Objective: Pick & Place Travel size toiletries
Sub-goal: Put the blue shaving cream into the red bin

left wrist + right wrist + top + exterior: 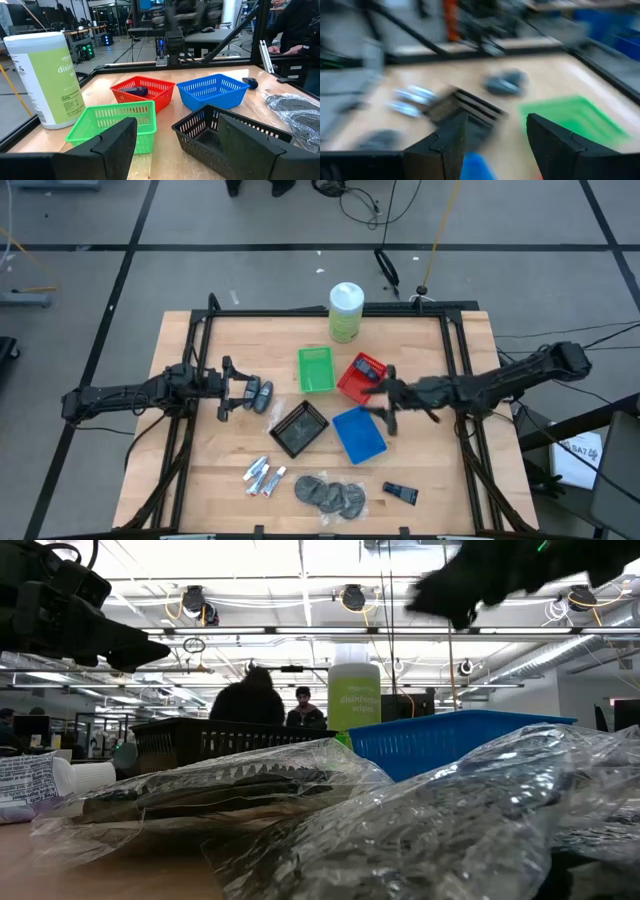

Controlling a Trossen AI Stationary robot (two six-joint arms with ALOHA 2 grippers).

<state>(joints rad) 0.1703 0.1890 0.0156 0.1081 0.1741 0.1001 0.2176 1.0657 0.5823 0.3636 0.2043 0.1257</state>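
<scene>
My left gripper (232,386) (175,142) stands open and level at the table's left, just left of two dark grey oval bottles (260,394) that lie on the wood. My right gripper (380,400) (495,137) hovers open and blurred over the gap between the red tray (352,385) and the blue tray (358,435), with nothing between its fingers. A dark navy pack (136,91) lies in the red tray. Small white tubes (263,476), grey discs in clear wrap (330,494) and another navy pack (400,493) lie near the front edge.
A green tray (316,369) and a black tray (299,427) sit mid-table. A tall pale-green canister (346,311) stands at the far edge. People (250,700) are in the room behind. Bare wood shows at the table's left and right sides.
</scene>
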